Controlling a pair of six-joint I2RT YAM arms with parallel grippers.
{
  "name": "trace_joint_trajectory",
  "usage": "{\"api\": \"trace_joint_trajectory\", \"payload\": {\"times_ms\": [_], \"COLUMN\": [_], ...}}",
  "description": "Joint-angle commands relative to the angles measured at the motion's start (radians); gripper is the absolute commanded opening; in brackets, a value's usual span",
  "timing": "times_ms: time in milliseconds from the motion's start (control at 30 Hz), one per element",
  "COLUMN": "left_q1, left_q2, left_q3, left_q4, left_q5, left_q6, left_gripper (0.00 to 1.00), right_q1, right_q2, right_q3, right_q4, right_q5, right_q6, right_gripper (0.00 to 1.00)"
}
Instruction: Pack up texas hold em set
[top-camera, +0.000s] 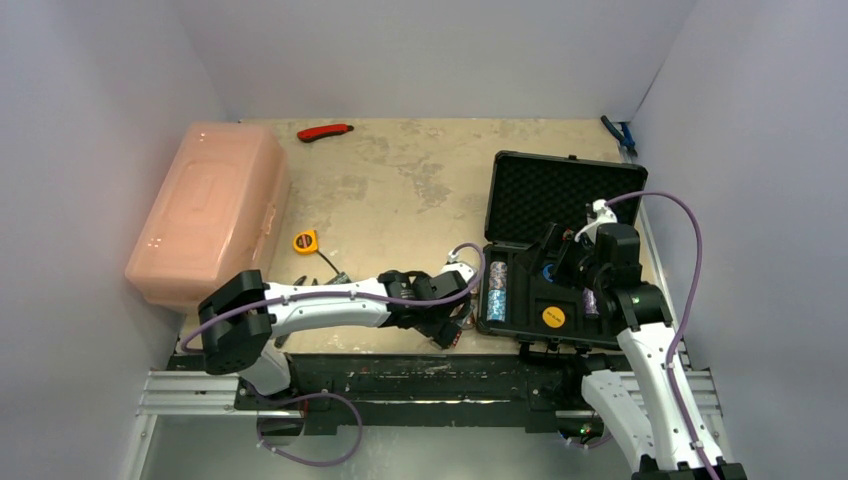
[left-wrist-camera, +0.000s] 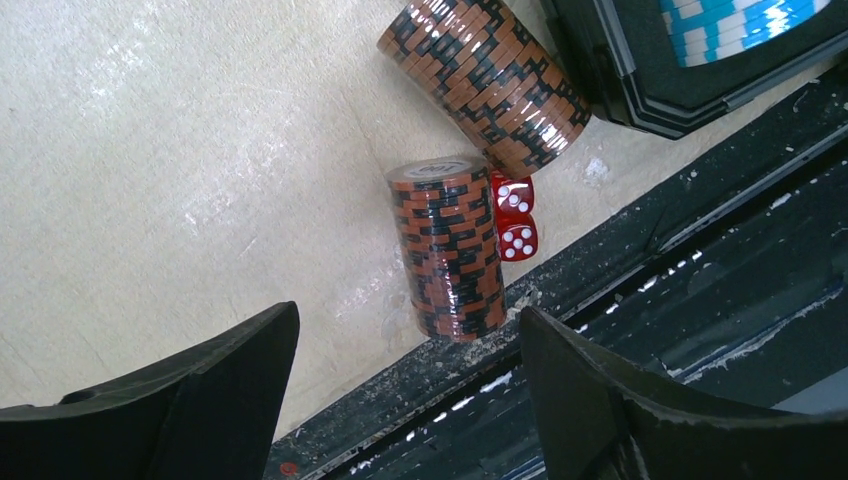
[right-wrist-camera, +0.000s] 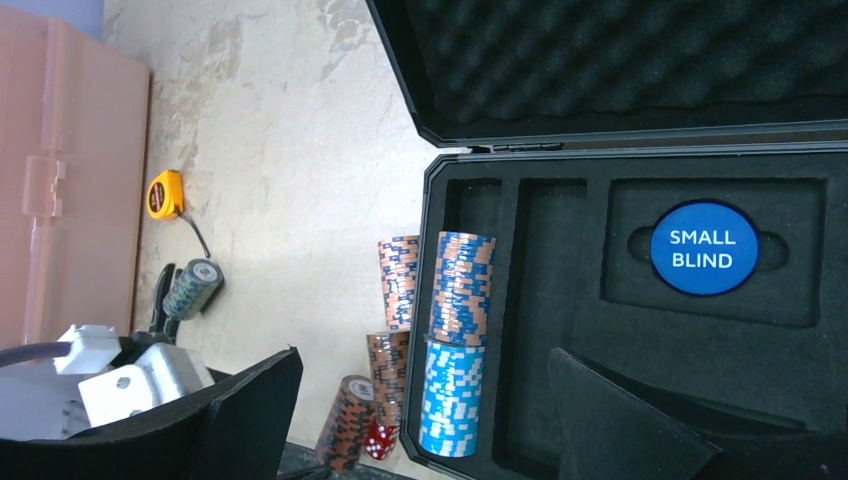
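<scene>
**Desk:** What did you have on the left?

**Me:** A pink box (top-camera: 205, 215) lay by the left wall, with a tape measure (top-camera: 304, 241) near it on the table (top-camera: 400, 180). My left gripper (left-wrist-camera: 407, 322) hung low by the table's near edge, jaws still wide but closing.

**Desk:** And the loose chips?

**Me:** Just ahead of that gripper I saw a red-and-black stack (left-wrist-camera: 448, 250) lying on the table. Two red dice (left-wrist-camera: 516, 222) touched its side. A second stack (left-wrist-camera: 485, 85) sat beyond it, just beside the case (top-camera: 565, 190).

**Desk:** The case itself?

**Me:** It lay open on the right of the table with its foam lid raised. Its leftmost slot held two packed stacks (right-wrist-camera: 455, 340) lying end to end. A blue disc (right-wrist-camera: 703, 248) marked SMALL BLIND sat in its recess, and a yellow disc (top-camera: 553, 317) lay nearer the front.

**Desk:** Right arm?

**Me:** My right gripper (right-wrist-camera: 422, 352) hovered over the case, jaws spread wide and empty.
</scene>
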Motion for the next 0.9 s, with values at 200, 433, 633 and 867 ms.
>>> {"api": "trace_joint_trajectory", "payload": {"times_ms": [200,433,633,867], "left_q1": [-0.017,-0.02,-0.02,-0.02], "left_q2": [0.061,0.077,0.11,0.132], "left_q3": [0.045,0.043,0.043,0.042], "left_q4": [0.044,0.047,0.056,0.073], "left_q5": [-0.023,-0.043,-0.034,-0.037], "left_q6": [-0.043,-0.042,-0.041,-0.043], "left_gripper": [0.78,0.77,0.76,0.71], "right_q1": [-0.001,-0.001,-0.002,-0.001], "right_q2": [-0.021,-0.03,-0.033,-0.027], "right_q3": [-0.003,-0.003,-0.006,-0.006], "right_q4": [0.038,0.032,0.036,0.038], "right_q5": [-0.046,-0.045,-0.044,-0.042], "right_q6": [-0.01,-0.006,-0.004,-0.005], "right_gripper": [0.99,0.99,0.99,0.99]}}
